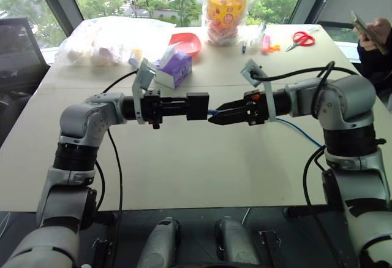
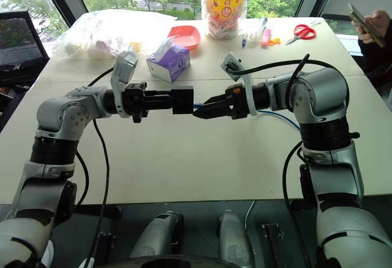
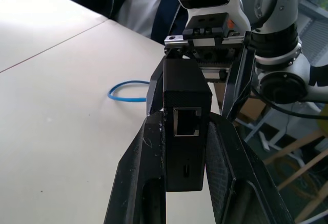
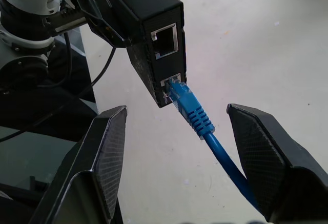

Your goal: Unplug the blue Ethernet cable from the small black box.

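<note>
The blue Ethernet cable (image 4: 205,129) is running out of the right wrist view at its lower edge, behind one finger (image 4: 266,157) of the right tool (image 4: 177,167). In the eye views, the right arm is covering most of the cable's run across the surface (image 1: 184,170). The left tool (image 3: 187,147) is hiding the sides of the small black box (image 3: 185,131). A person (image 1: 373,41) is being cut off by the picture's edge.

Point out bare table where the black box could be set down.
Free: the wide table stretch below both grippers to the near edge. Crowded: the far edge, with tissue box, red dish, snack jar and scissors.
</note>
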### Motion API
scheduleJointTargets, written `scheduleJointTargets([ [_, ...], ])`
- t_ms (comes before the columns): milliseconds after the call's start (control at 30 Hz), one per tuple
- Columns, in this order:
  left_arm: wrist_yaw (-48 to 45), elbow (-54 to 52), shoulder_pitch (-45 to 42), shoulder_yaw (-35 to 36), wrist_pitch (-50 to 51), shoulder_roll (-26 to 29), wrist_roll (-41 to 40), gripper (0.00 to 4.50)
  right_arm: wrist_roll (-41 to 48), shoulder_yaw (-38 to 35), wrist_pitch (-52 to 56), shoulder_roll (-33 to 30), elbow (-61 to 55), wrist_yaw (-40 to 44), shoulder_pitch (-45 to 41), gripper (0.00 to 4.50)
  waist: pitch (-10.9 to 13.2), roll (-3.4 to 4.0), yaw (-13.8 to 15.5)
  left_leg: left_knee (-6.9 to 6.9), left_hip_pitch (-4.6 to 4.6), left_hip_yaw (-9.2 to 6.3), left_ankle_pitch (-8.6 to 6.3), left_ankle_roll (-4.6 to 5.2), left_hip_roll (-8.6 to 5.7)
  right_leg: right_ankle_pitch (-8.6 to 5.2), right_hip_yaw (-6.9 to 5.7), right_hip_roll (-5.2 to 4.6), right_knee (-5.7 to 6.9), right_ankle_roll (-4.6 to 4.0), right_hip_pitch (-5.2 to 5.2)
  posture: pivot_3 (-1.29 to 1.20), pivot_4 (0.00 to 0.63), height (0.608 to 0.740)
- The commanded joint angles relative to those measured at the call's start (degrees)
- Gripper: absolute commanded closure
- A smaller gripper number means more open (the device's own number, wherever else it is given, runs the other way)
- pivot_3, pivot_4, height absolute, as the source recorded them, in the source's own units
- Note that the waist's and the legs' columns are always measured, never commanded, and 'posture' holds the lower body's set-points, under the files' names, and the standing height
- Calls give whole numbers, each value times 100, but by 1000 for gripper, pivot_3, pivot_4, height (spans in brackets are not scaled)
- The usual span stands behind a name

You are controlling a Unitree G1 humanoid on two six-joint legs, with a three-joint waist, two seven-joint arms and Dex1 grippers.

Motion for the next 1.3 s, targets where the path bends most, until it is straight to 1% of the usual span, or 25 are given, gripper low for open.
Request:
scheduleJointTargets([
  [33, -47, -174, -127, 73, -134, 8, -39, 4046, 221, -8, -94, -64, -159, -27, -122, 1254, 0, 0, 0, 0, 0, 0, 0, 0, 0, 0, 0, 0, 0, 0, 0, 0, 150, 740],
  [67, -56, -180, -123, 67, -143, 7, -34, 4046, 241, 1, -107, -73, -158, -37, -124, 1254, 0, 0, 0, 0, 0, 0, 0, 0, 0, 0, 0, 0, 0, 0, 0, 0, 150, 740],
  [133, -59, -196, -118, 61, -139, -1, -34, 4046, 271, 32, -133, -104, -151, -52, -127, 1820, 0, 0, 0, 1, 0, 0, 0, 0, 0, 0, 0, 0, 0, 1, 0, 0, 150, 740],
  [167, -69, -200, -114, 48, -148, -2, -22, 4046, 270, 58, -149, -123, -141, -64, -126, 2151, 0, 0, 0, 0, 0, 0, 0, 0, 0, 0, 0, 0, 0, 1, 0, 0, 150, 740],
  [233, -88, -210, -114, 31, -142, -3, -17, 4046, 277, 99, -170, -162, -125, -88, -114, 3073, 0, 0, -1, 0, 0, 0, 0, 0, 0, 0, 0, 0, 0, 1, 0, 0, 150, 740],
  [767, -429, -240, -75, -132, -262, 119, 84, 4046, 546, 198, -182, -360, -180, -47, -153, 3073, 0, 0, 0, 1, 0, 1, 0, 1, 0, 0, 0, 0, 0, 1, 0, 0, 150, 740],
  [1300, -472, -194, -26, -201, -448, 112, 209, 4046, 752, 283, -138, -427, -318, -61, -198, 3073, 0, 0, 1, 1, 0, 1, -1, 2, 1, 0, 0, 0, 0, 1, 0, 0, 150, 740],
])
